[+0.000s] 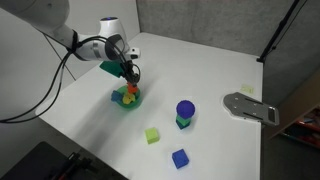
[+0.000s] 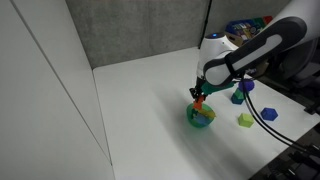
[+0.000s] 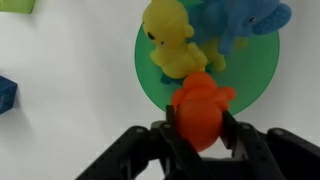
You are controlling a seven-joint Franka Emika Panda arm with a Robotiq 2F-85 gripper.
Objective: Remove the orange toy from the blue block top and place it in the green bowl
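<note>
Two jaws clamped on orange toy (image 3: 203, 108), held over near rim of green bowl (image 3: 258, 75). Inside bowl: yellow toy (image 3: 170, 45) and blue toy (image 3: 235, 20). Well apart on bench (image 1: 220, 70): blue block (image 1: 179, 158).

In the wrist view the orange toy (image 3: 203, 108) and gripper (image 3: 203, 128) hide the bowl's (image 3: 258, 78) near rim. Left of the bowl, the edge cuts off the blue block (image 3: 6, 95). In both exterior views its contents show as small coloured pieces.
</note>
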